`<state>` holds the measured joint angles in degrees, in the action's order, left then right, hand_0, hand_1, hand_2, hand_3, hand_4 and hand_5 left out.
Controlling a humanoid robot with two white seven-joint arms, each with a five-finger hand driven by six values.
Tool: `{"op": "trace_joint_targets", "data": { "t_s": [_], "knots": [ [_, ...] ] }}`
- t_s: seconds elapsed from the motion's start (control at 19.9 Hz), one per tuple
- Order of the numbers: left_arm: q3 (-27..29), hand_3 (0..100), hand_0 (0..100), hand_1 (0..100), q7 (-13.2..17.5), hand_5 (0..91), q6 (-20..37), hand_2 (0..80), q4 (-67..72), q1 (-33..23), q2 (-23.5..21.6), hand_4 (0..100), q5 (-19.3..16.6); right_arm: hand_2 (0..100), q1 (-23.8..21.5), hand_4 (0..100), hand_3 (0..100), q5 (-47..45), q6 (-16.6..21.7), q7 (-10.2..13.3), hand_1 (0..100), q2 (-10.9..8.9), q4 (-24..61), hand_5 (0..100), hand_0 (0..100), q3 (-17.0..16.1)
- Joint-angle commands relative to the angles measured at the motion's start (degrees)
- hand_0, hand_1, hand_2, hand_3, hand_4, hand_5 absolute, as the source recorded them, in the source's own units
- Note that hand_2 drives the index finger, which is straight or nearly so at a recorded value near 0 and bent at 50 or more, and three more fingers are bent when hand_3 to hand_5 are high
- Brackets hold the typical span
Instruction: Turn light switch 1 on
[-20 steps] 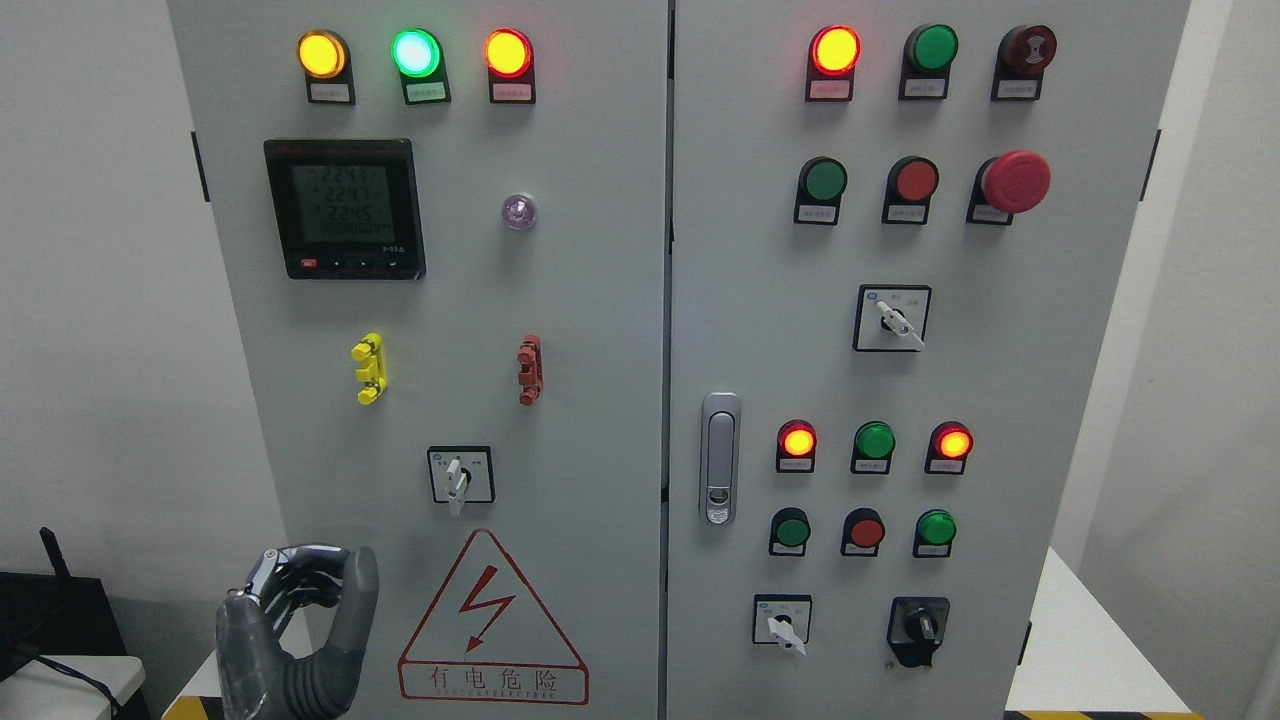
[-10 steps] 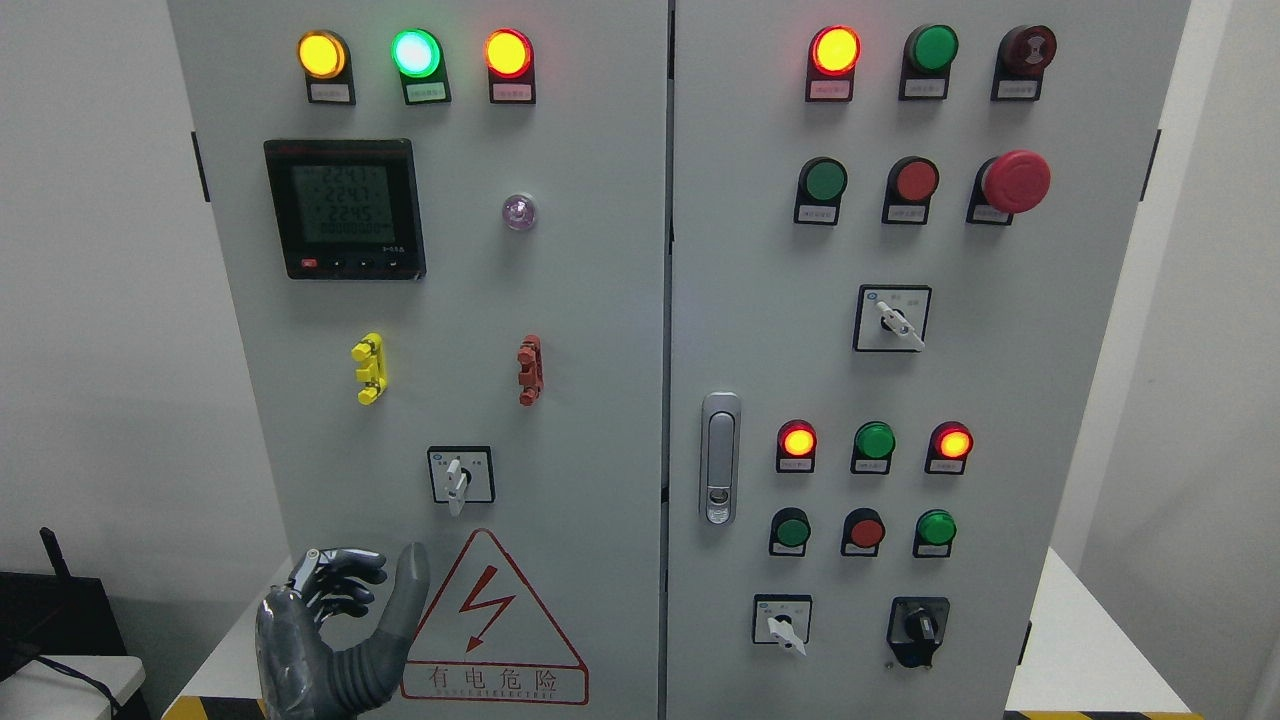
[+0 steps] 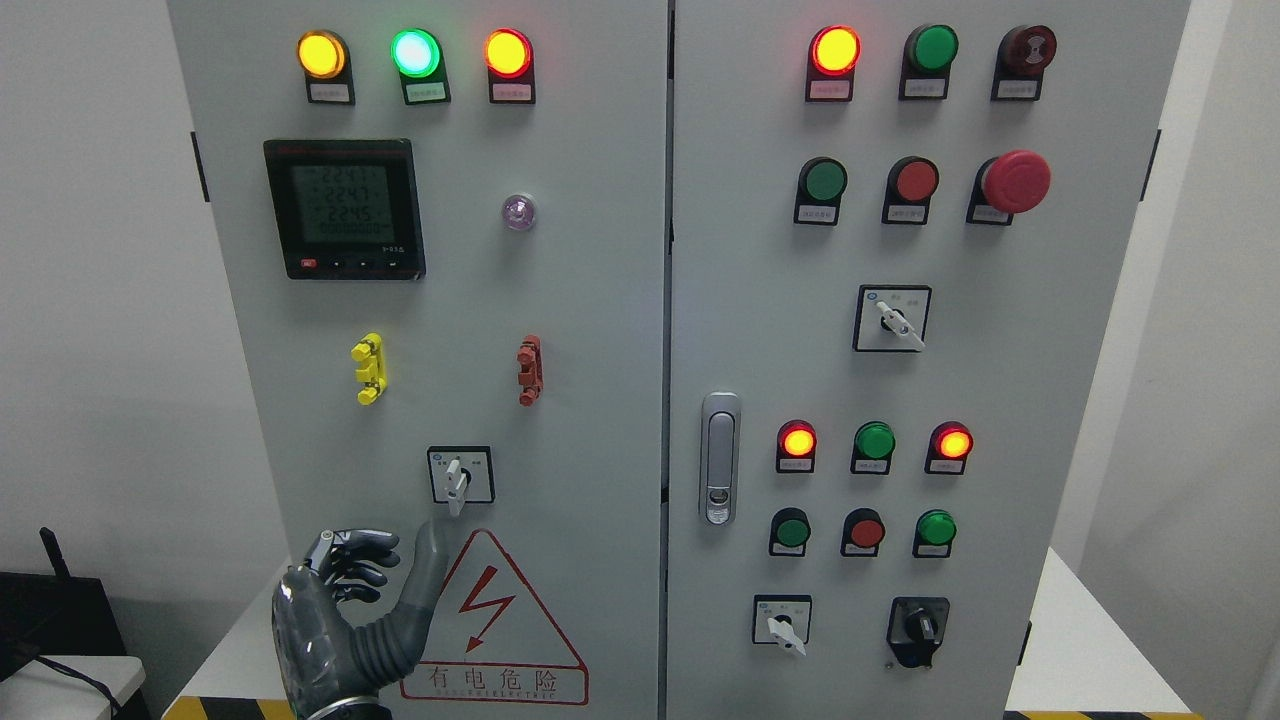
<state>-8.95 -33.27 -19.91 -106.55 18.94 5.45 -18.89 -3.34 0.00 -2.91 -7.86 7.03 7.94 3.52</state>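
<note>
A grey control cabinet point(image 3: 600, 300) fills the view. A rotary switch point(image 3: 459, 476) with a white lever sits low on its left door, the lever pointing down. My left hand point(image 3: 375, 570) is raised at the lower left, just below and left of that switch. Its fingers point(image 3: 355, 560) are loosely curled and its thumb point(image 3: 430, 560) sticks up toward the switch; it holds nothing and does not touch the switch. The right arm is out of view.
The left door carries three lit lamps point(image 3: 415, 53), a meter point(image 3: 345, 208), yellow point(image 3: 369, 368) and red point(image 3: 529, 369) clips and a warning triangle point(image 3: 490, 625). The right door has a handle point(image 3: 719, 458), push buttons, a red mushroom button point(image 3: 1015, 180) and more rotary switches point(image 3: 893, 318).
My left hand has moved up and to the right, from the lower left corner toward the rotary switch. Its thumb now points up just under the switch.
</note>
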Motion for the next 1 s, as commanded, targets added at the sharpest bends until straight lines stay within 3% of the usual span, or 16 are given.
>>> {"op": "trace_joint_targets", "data": {
  "t_s": [0.0,0.35,0.6,0.95],
  "knots": [
    [-2.3,72,6,53,-0.4,64.8,-0.6,56.1,1.3,1.5,0.3,76,0.1,0,0.0,0,0,-1.1,0.0,-0.1,39,0.00,0.1,0,12,0.0],
    [-3.8,71,8,53,-1.8,64.3,-3.4,55.1,2.2,3.6,0.4,75,0.7,0,0.0,0,0,-1.0,0.0,0.0,39,0.00,0.0,0,12,0.0],
    [-4.7,71,9,53,-4.8,62.8,-4.6,53.8,2.7,4.4,0.4,75,4.3,0,0.0,0,0,-1.1,0.0,-0.1,39,0.00,0.1,0,12,0.0],
    [-4.8,71,11,53,-6.0,62.5,-6.5,53.4,3.6,6.8,0.5,74,7.0,0,0.0,0,0,-1.0,0.0,0.0,39,0.00,0.1,0,12,0.0]
  ]
}}
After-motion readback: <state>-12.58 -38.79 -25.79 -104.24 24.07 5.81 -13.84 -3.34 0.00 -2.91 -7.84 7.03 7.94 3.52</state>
